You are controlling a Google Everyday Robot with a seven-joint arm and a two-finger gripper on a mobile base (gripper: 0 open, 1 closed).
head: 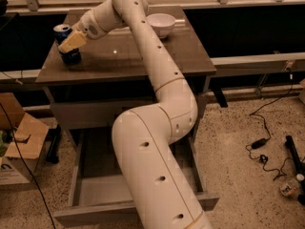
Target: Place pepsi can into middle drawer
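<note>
The pepsi can (65, 31), dark blue with a silver top, stands at the far left edge of the grey-brown tabletop (124, 56). My gripper (71, 41) is at the can, and its pale yellow tip lies across the can's front, hiding the middle of it. The can's base looks to be resting on the table. The middle drawer (95, 190) is pulled out below the table, wide and shallow, with a bare floor. My white arm (157, 142) crosses in front of its right half.
A white bowl (161, 24) stands at the back of the tabletop. A cardboard box (19, 137) sits on the floor at the left. Cables and a small bottle (288, 187) lie on the speckled floor at the right.
</note>
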